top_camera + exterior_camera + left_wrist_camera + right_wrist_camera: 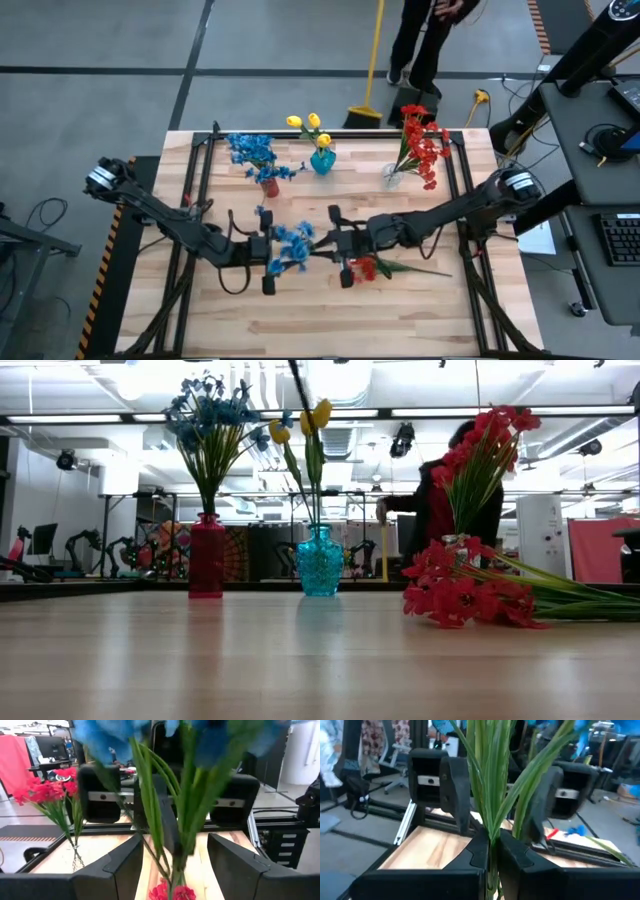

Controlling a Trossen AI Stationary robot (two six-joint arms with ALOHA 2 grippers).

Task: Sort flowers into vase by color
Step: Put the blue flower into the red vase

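A blue flower spray [292, 243] with green stems [155, 820] stands between my two grippers above the table's middle. My right gripper [318, 250] [492, 847] comes from the right and is shut on its stems. My left gripper [280, 258] [175, 865] faces it from the left, open, its fingers on either side of the stems and apart from them. A red spray [365, 268] [460, 595] lies flat on the table below the right gripper. Neither gripper nor the blue spray shows in the low view. My right gripper pinches the blue spray's bundled green stems [492, 827] between its two fingers, coming level from the table's right side and lying across them. The spray stands roughly upright in the hold, blooms above the fingers, lifted off the table.
Along the far side stand a red vase [268, 185] [207, 555] with blue flowers, a teal vase [322, 160] [320, 565] with yellow ones and a clear vase [392, 177] [455, 540] with red ones. A person stands beyond the far edge.
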